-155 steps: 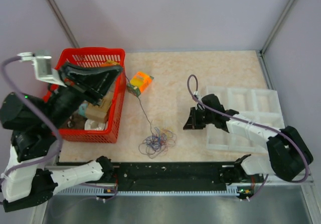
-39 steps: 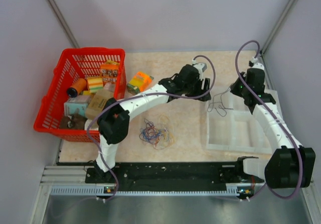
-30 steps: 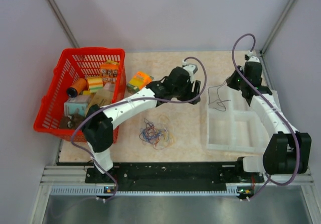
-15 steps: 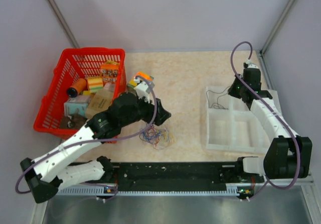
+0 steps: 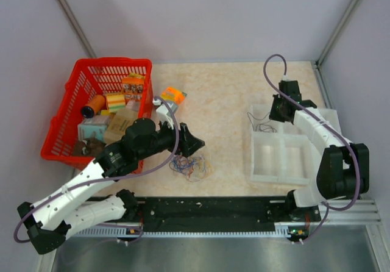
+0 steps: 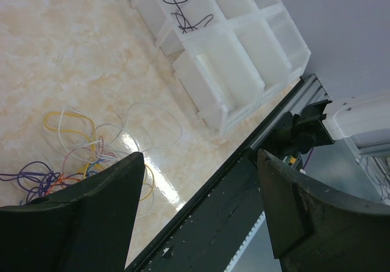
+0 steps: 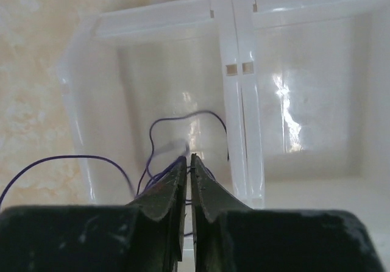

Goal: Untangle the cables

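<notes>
The cables are a tangle (image 5: 190, 165) of thin blue, purple, orange, yellow and white loops on the table, seen again in the left wrist view as the tangle (image 6: 79, 156). My left gripper (image 5: 195, 144) hovers just beside and above it, wide open and empty (image 6: 200, 156). One dark purple cable (image 5: 263, 126) lies apart in the back-left compartment of the white tray (image 5: 304, 168). My right gripper (image 5: 275, 114) hangs over that compartment. Its jaws (image 7: 187, 157) stand a hair apart, with the dark purple cable's (image 7: 159, 125) strands running to the tips.
A red basket (image 5: 67, 144) of small packages stands at the left. An orange and green box (image 5: 172, 95) lies beside it. The tray (image 6: 244, 58) has several compartments. The black rail (image 5: 207, 208) runs along the table's near edge.
My left arm swung back from the tray to the tangle, opening wider. The right gripper carried the dark cable down into the tray's back-left compartment, and its jaws have parted by a hair.
</notes>
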